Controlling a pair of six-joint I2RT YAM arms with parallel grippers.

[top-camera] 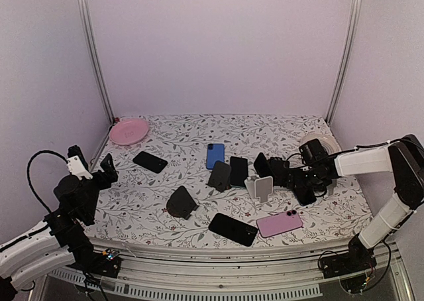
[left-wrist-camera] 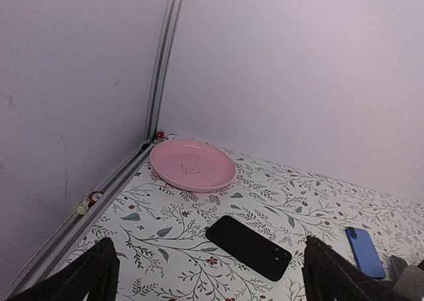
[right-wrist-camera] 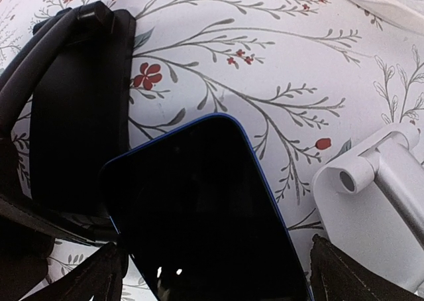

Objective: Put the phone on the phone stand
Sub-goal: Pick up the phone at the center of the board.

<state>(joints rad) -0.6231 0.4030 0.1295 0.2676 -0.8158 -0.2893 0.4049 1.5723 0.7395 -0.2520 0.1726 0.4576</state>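
Note:
My right gripper [top-camera: 277, 171] is open around a blue-edged phone with a black screen [right-wrist-camera: 199, 208], across its width, a finger at each long edge. In the top view the phone [top-camera: 262, 163] lies flat, to the right of a white phone stand [top-camera: 263, 188]. Another white stand shows at the right of the right wrist view [right-wrist-camera: 377, 208], close beside the phone and apart from it. My left gripper [top-camera: 106, 169] is open and empty at the far left, above the table [left-wrist-camera: 212, 284].
A black phone [left-wrist-camera: 248, 246], a blue phone [top-camera: 214, 155] and a pink plate [left-wrist-camera: 192, 164] lie at the back left. A dark stand [top-camera: 219, 176], a black phone [top-camera: 238, 171], a black stand [top-camera: 181, 203], another black phone [top-camera: 232, 229] and a pink phone [top-camera: 279, 223] surround the white stand.

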